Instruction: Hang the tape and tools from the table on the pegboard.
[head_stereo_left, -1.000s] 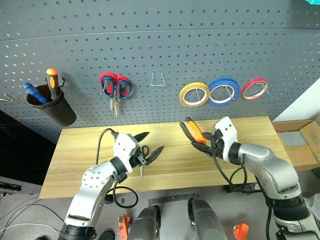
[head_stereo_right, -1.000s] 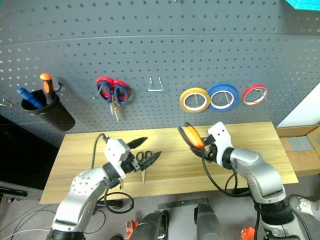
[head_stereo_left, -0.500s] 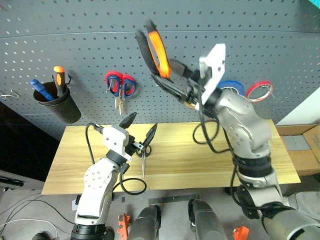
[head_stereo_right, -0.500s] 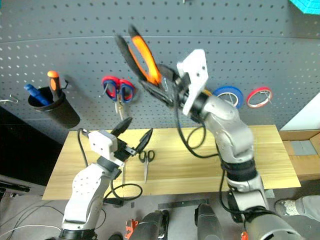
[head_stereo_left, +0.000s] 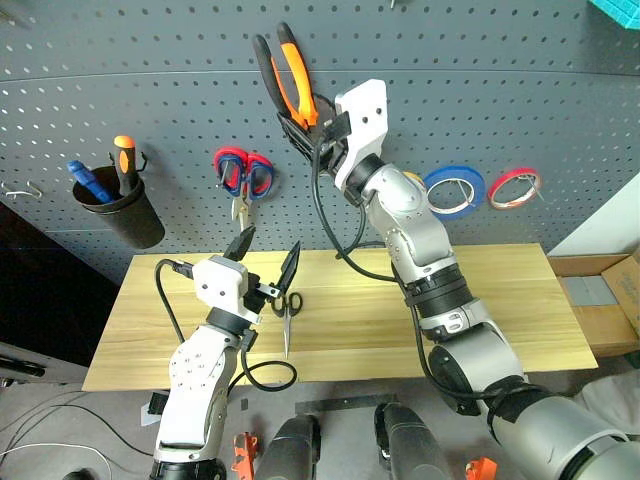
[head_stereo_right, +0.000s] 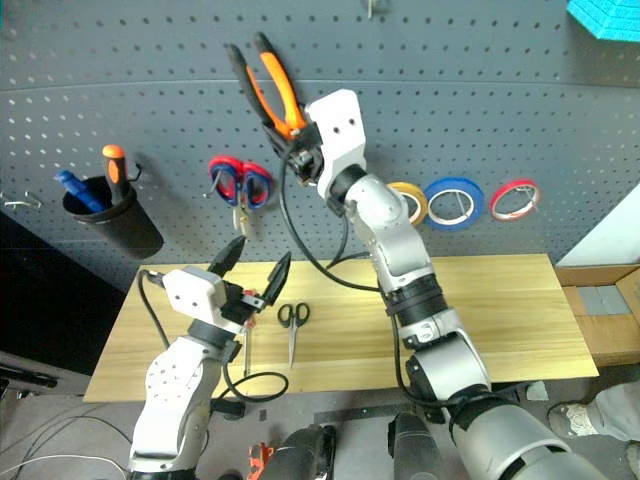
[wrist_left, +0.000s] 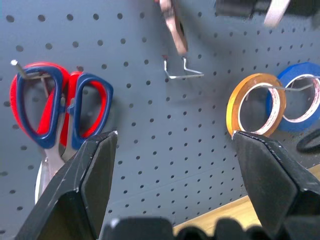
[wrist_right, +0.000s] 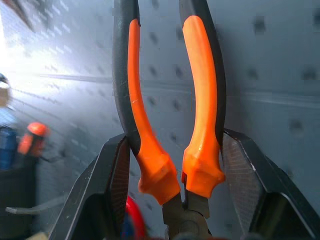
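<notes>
My right gripper (head_stereo_left: 315, 125) is raised high in front of the dark grey pegboard (head_stereo_left: 520, 70), shut on the orange-and-black pliers (head_stereo_left: 285, 70). Their handles point up, between the fingers (wrist_right: 116, 170). In the left wrist view the pliers' nose (wrist_left: 172, 25) hangs just above an empty wire hook (wrist_left: 182, 70). My left gripper (head_stereo_left: 267, 262) stands open and empty above the wooden table (head_stereo_left: 500, 300), pointing at the board. Small black-handled scissors (head_stereo_left: 287, 312) lie on the table just to the right of it. The yellowish tape (wrist_left: 255, 105) hangs on a peg, partly behind my right arm.
On the board hang red-and-blue scissors (head_stereo_left: 243, 175), a blue tape ring (head_stereo_left: 453, 190) and a red one (head_stereo_left: 515, 185). A black cup (head_stereo_left: 125, 215) at the left holds orange- and blue-handled tools. A cardboard box (head_stereo_left: 605, 295) stands right of the table.
My right arm has swung up and to the left, carrying the pliers from just above the table to high before the pegboard. The left gripper has tilted upward, staying open.
</notes>
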